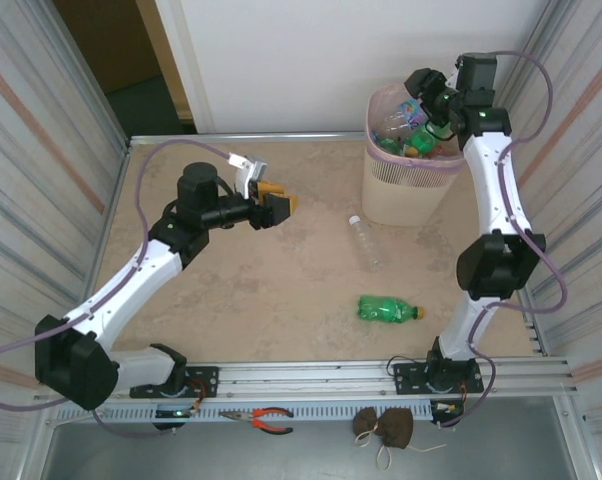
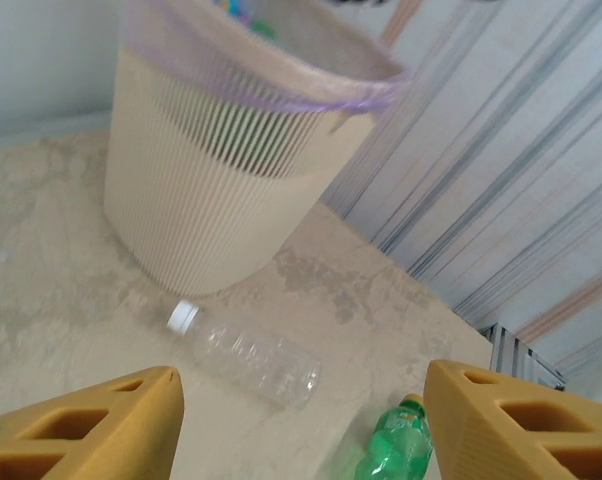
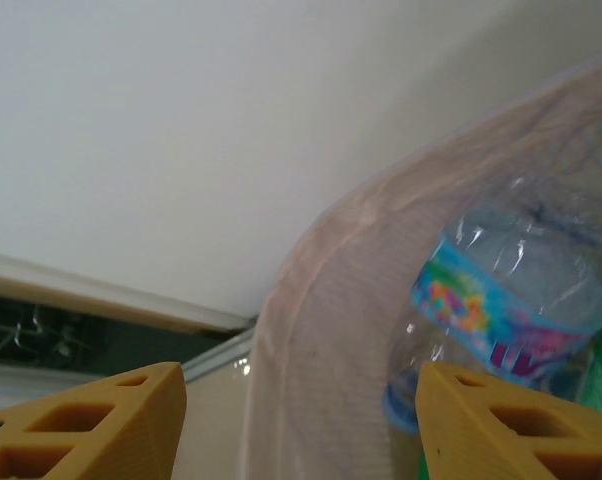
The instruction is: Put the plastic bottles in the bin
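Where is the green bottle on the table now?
In the top view, the green bottle lies right of centre, between the clear bottle and the right arm's base.

Three cameras: one overhead, one on each wrist.
The top view looks down from high at the near edge over the tabletop [image 1: 281,280]; the left wrist view looks low across it toward the bin [image 2: 201,200]; the right wrist view sits close at its rim. All share the bin.
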`<state>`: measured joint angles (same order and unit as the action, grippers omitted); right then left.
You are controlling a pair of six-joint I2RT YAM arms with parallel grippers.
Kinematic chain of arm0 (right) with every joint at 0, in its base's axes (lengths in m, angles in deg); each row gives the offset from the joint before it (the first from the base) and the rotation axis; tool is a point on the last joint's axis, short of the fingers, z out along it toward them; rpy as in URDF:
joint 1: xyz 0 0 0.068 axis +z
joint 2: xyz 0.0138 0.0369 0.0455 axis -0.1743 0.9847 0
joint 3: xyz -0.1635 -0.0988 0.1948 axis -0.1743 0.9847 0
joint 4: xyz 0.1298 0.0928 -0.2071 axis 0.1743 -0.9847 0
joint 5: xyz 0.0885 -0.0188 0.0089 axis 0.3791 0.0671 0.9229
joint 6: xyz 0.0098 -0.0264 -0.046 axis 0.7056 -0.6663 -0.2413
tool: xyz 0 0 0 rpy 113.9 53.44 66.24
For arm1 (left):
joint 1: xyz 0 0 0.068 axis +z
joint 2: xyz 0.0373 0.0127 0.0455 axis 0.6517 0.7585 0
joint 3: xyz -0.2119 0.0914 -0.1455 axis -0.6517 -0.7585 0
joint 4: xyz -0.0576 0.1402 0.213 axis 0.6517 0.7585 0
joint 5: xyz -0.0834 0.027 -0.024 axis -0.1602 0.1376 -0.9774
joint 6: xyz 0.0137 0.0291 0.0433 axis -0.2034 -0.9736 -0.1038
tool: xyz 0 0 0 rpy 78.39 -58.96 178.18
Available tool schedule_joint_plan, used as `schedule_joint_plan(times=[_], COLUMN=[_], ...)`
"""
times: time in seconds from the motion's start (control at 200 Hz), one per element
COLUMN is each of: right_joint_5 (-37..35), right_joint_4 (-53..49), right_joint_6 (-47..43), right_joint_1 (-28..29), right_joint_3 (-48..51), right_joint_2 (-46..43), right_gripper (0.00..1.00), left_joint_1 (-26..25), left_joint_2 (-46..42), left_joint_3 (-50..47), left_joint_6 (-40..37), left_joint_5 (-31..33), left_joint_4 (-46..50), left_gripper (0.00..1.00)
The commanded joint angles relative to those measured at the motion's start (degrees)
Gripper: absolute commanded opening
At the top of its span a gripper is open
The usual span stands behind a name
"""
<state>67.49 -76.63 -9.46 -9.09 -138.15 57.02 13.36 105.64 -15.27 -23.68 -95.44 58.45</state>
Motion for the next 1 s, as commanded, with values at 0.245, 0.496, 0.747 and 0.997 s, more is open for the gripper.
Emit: schedule_joint_plan(times=[0.245, 0.496, 0.747, 0.997], right_joint_5=[-4.73, -11.61, -18.38, -30.38], right_joint_4=[-6.75, -9.9, -7.83, -6.07], right_joint_6=[-15.78, -23.05, -28.92, -32.3], right_joint_1=[4.45, 13.51, 22.41, 31.01], right_joint_3=[20.38, 33.87, 47.26, 52.75], right_joint_2=[-22.72, -34.38, -37.89, -28.76], right_gripper=[0.61, 0.59, 0.61, 0.62], left_joint_1=[0.43, -0.44, -0.29, 1.51], left_joint_2=[7.97, 10.16, 8.26, 4.42], left_joint_3=[4.09, 1.54, -0.83, -3.26], left_joint_6=[12.52, 16.84, 17.14, 16.44], left_joint_5=[4.15, 4.73, 5.14, 6.21], left_joint_4=[7.58, 7.08, 7.46, 8.87], left_gripper=[0.64, 0.62, 0.62, 0.62])
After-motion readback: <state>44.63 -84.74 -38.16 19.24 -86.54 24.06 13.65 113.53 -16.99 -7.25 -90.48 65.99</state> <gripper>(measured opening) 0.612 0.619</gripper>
